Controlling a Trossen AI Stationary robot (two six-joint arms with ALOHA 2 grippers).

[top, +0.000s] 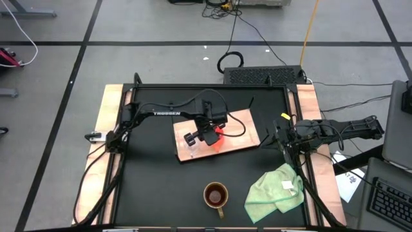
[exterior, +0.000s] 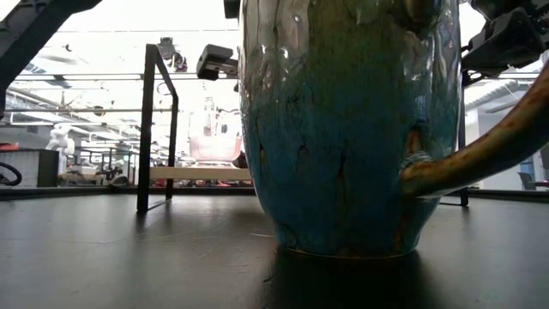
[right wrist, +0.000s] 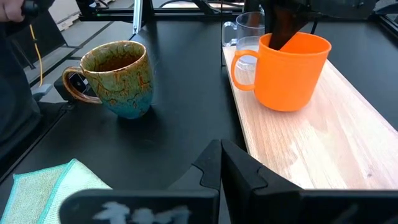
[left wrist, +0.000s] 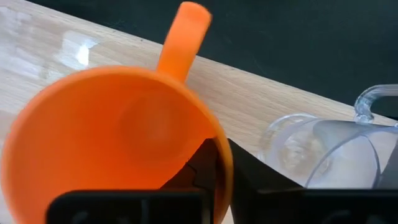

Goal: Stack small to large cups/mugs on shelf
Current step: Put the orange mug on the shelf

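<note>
Orange cup [right wrist: 292, 70] upright on shelf [right wrist: 323, 143], clear glass cup [right wrist: 245, 28] just beside it, far side. Left end effector [left wrist: 214, 180] pinching orange cup's rim. Brown mug [top: 215, 195] on table [top: 154, 193], near edge, not yet placed. Right end effector [right wrist: 219, 165] pressed together, empty, waiting at right.

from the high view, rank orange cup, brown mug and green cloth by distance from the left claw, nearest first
1. Orange cup: at the left claw, on the board.
2. Brown mug: table's near edge, below the board.
3. Green cloth: right of the mug.
</note>
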